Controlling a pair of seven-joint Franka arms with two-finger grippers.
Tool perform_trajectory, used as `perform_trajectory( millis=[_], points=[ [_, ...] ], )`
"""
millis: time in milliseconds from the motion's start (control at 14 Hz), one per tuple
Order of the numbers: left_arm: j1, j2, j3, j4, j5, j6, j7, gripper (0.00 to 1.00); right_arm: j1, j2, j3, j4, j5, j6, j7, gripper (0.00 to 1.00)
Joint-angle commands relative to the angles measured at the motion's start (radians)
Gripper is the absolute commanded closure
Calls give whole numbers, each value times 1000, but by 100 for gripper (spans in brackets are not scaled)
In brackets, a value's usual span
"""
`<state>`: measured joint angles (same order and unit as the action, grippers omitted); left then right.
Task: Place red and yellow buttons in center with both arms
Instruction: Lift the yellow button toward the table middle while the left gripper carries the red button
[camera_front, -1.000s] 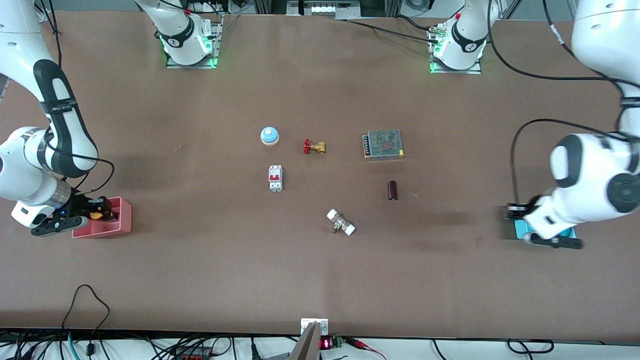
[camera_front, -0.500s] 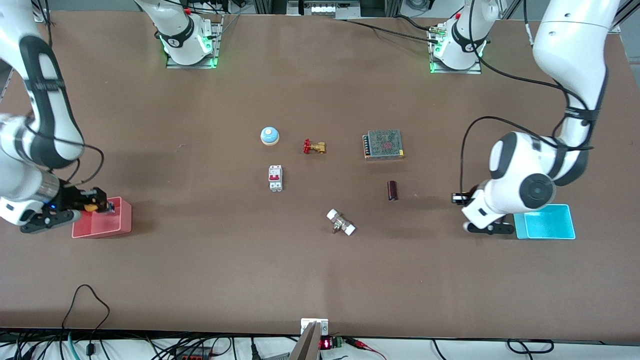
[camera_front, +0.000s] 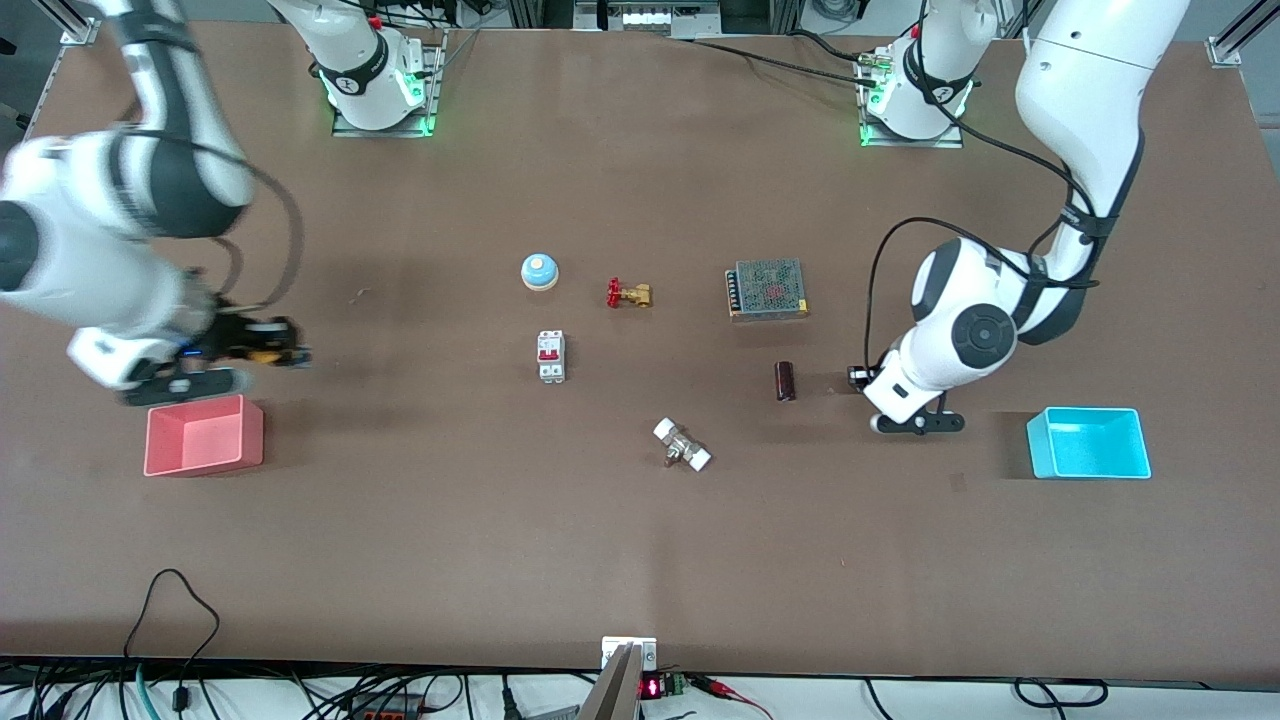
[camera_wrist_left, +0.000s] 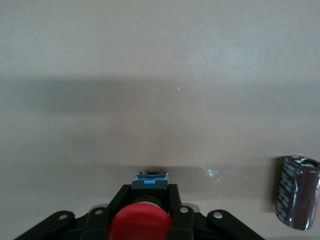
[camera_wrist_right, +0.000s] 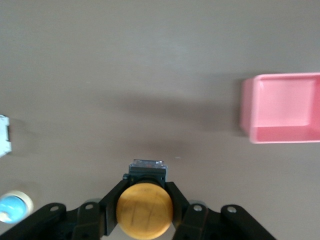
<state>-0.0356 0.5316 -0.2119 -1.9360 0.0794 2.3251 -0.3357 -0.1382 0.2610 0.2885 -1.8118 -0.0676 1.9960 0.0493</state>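
Front view shows you both arms carrying loads clear of the bins toward the center (camera_front: 640, 380): right gripper (camera_wrist_right: 145, 200) clamps the yellow button (camera_wrist_right: 144, 210) over bare table, left gripper (camera_wrist_left: 145, 207) clamps the red button (camera_wrist_left: 138, 222) beside the capacitor (camera_front: 785, 380).

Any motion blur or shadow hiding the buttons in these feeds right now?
Front view: the right arm smears with motion blur, so its right gripper and the yellow button look soft. Right wrist view: the pink bin is slightly blurred. Left wrist view: the red button in the left gripper is clear, with a broad shadow band across the table.
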Motion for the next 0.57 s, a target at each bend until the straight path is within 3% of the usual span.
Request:
perform_trajectory(
  millis=[0,71,214,500],
  points=[
    [0,-47,6,-37,14,10,-16,14,64,-16,11,-142,-18,187,136,64],
    [3,-45,6,-37,16,10,-11,0,78,-13,11,-190,-21,275,170,64],
    [8,-48,6,-31,16,-1,-5,0,106,13,12,-256,-78,413,216,64],
    [9,-84,16,26,16,-18,-9,0,183,95,12,-274,-213,510,392,64]
  ],
)
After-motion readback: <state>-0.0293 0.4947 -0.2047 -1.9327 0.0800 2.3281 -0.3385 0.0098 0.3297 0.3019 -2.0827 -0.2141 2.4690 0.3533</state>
